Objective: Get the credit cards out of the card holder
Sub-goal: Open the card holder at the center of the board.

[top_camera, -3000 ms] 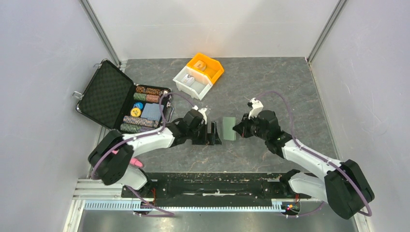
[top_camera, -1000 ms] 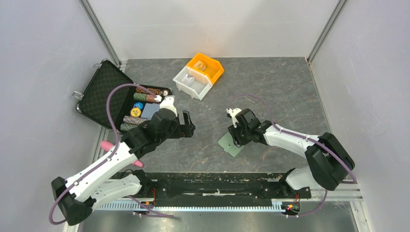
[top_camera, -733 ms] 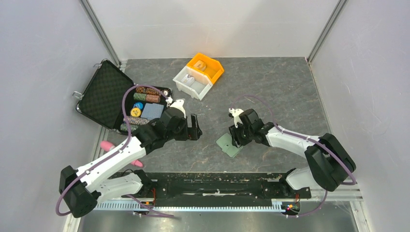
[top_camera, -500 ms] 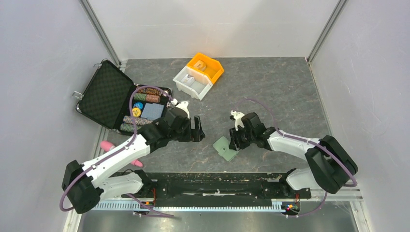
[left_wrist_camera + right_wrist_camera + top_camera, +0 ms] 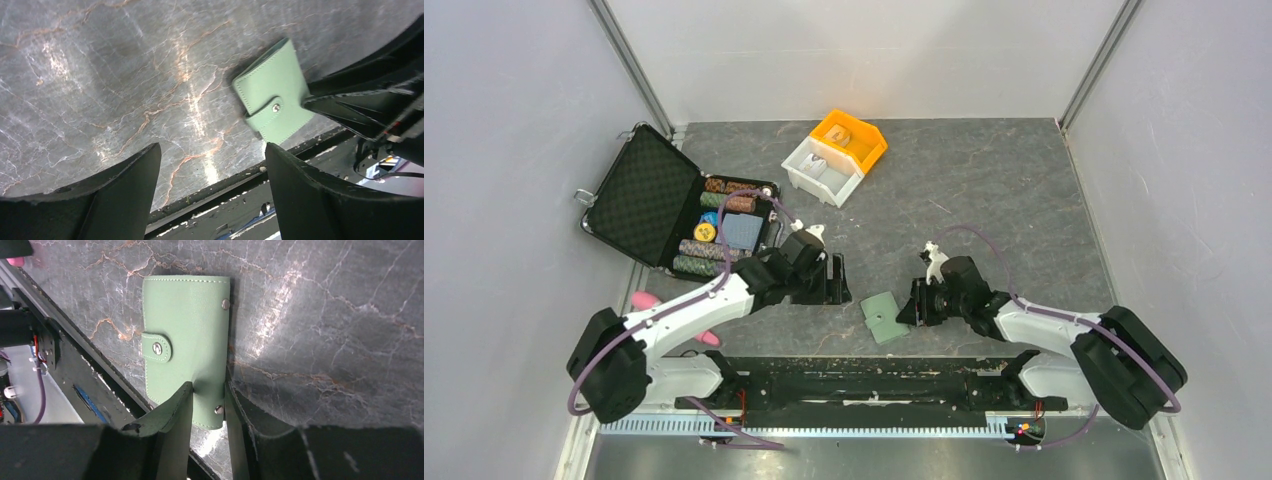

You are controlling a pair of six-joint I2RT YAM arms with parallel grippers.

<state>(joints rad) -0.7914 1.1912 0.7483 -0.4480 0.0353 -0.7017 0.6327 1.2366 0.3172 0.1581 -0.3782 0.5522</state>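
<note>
Card holder (image 5: 883,316) lies closed and flat on the counter (image 5: 984,200), right at the tips of the right jaws (image 5: 904,312) and just off to the side of the left jaws (image 5: 834,280), between the two. Pale mint-green, grained leather look, stitched border, rounded corners. Short strap tab with a silver snap is pressed shut on its face; two small metal studs sit along one long edge. No print legible on it.

Right jaws (image 5: 209,390) are drawn narrow, and a strip of the holder's edge with one stud shows in the gap. One finger lies over the green face, the other at its rim; cannot tell whether they pinch it or only press.

Left jaws (image 5: 211,150) are spread wide with nothing between them, only bare counter; the holder (image 5: 272,105) lies ahead and outside the gap.

Counter is dark grey marble-look with pale and rust veins, glossy.

Beyond the left jaws, on the side away from the right jaws, is an open black case (image 5: 639,195) with an egg-crate foam lid holding rows of striped poker chips (image 5: 714,250); chip markings are too small to read. Farther out from both jaws are an orange bin (image 5: 849,135) and a white bin (image 5: 822,170), both plastic.
</note>
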